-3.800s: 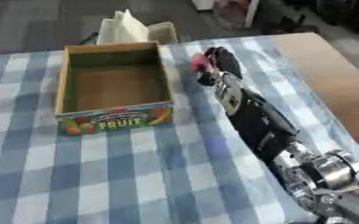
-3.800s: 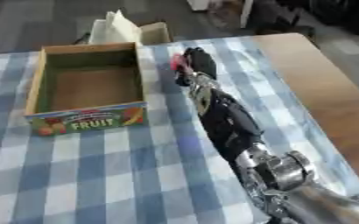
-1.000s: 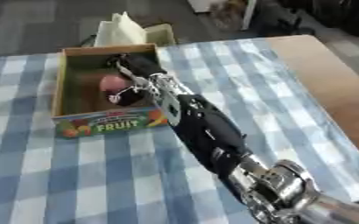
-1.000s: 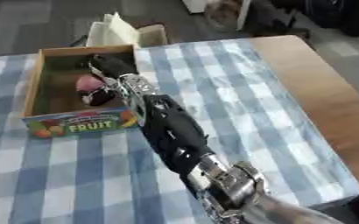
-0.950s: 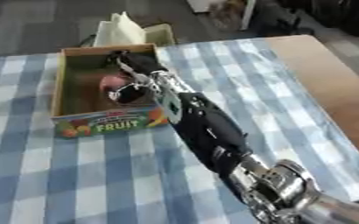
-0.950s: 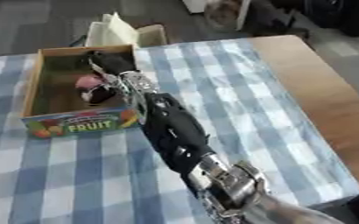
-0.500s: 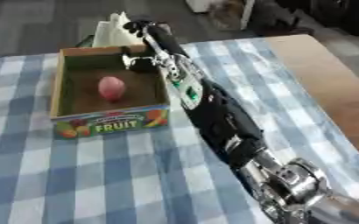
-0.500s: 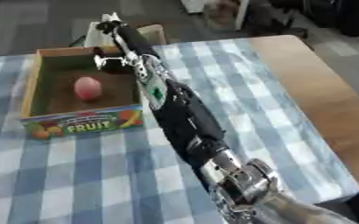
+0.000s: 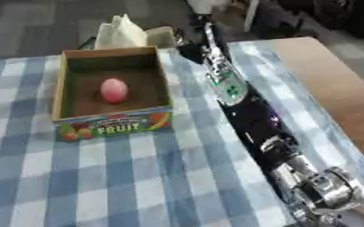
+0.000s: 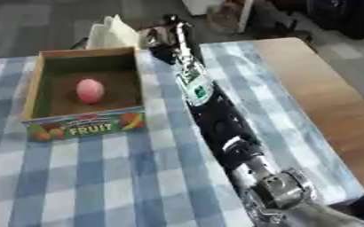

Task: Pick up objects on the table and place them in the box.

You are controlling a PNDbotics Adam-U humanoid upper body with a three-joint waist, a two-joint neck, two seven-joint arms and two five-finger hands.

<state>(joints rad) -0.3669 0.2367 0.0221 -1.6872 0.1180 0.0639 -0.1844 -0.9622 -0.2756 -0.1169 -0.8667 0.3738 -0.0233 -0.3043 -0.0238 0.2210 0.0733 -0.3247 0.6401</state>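
A pink-red fruit lies inside the cardboard box, whose front says FRUIT, left of the table's middle. My right arm runs from the lower right up the middle of the view. Its hand hangs just past the box's far right corner, near the table's far edge. The hand looks open, with the fingers stretched away from me and nothing in them. It is blurred. My left hand shows in neither view.
A blue and white checked cloth covers most of the table. Bare wood runs along the right side. Something white and folded stands right behind the box. Dark furniture and floor lie beyond the far edge.
My right hand carried the fruit from right of the box over into it and let it go. The hand has since drawn back to the right, past the box's far corner.
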